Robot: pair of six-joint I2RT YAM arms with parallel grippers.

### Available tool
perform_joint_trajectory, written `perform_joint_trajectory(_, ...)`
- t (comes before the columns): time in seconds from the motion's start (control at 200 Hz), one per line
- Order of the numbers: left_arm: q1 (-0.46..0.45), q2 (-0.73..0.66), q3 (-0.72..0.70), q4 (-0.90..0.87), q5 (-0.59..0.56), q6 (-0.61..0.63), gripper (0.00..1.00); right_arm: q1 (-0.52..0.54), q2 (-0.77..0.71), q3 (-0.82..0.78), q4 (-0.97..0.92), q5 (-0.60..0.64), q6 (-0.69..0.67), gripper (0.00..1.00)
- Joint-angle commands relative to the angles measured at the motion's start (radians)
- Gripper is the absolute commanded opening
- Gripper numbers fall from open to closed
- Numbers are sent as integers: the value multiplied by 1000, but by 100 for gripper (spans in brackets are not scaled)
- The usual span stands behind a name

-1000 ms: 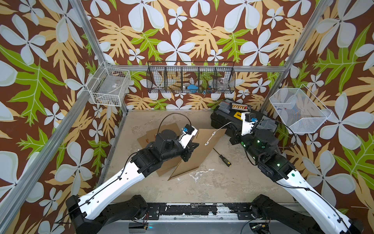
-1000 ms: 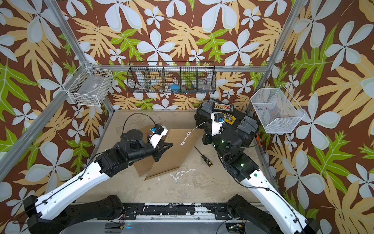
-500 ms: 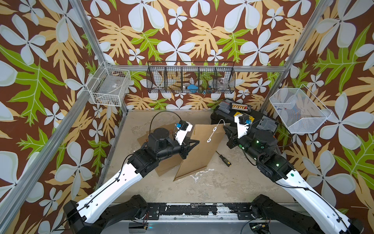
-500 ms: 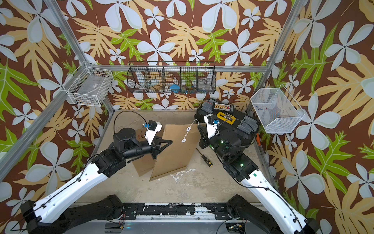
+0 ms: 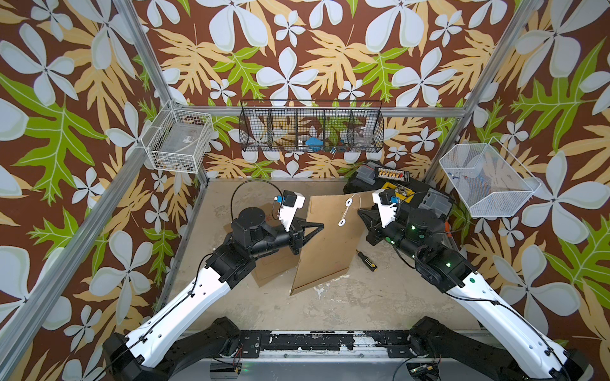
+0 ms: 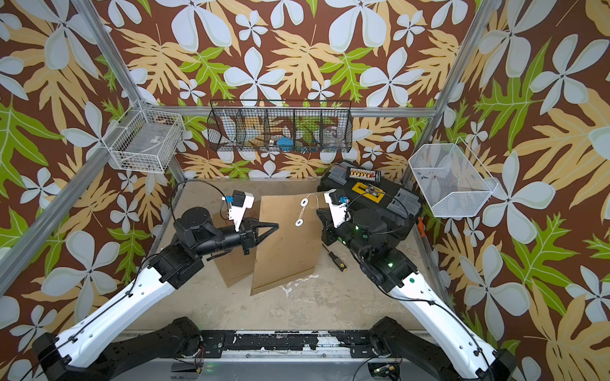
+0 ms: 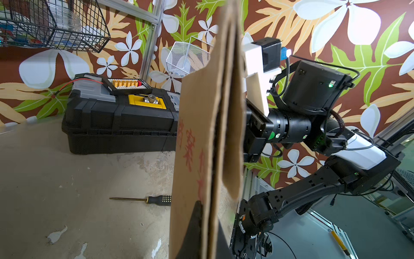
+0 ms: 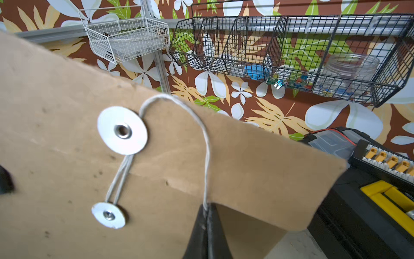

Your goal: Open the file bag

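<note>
Gripping stiff brown kraft file bag (image 5: 330,240) by its edge, left jaws clenched. Pinching thin white string (image 8: 119,179) in right jaws, trailing from round riveted disc (image 8: 122,130).

White shells (image 5: 185,297), black joints (image 5: 251,227), black left claw (image 5: 318,227).

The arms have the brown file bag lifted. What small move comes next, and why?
Probably the right fingers, shut on the white string, should circle it off the white round discs: strands link both discs, while the left fingers pinch the brown kraft file bag by its edge.
</note>
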Motion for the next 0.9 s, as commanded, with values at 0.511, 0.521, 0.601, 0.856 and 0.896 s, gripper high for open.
perform_joint_trajectory(0.511,65,19,3,77,69,-63,2,1,21,-20,-55,-66,-37,0)
perform_joint_trajectory(0.521,65,19,4,75,68,-63,2,1,20,-22,-57,-68,-37,0)
perform_joint_trajectory(0.601,68,13,3,70,60,-58,0,2,19,-26,-65,-79,-35,0)
perform_joint_trajectory(0.856,73,-1,-4,68,45,-53,0,3,26,-38,-93,-120,-51,0)
perform_joint_trajectory(0.896,73,-4,-3,64,45,-52,0,3,25,-39,-94,-131,-50,0)
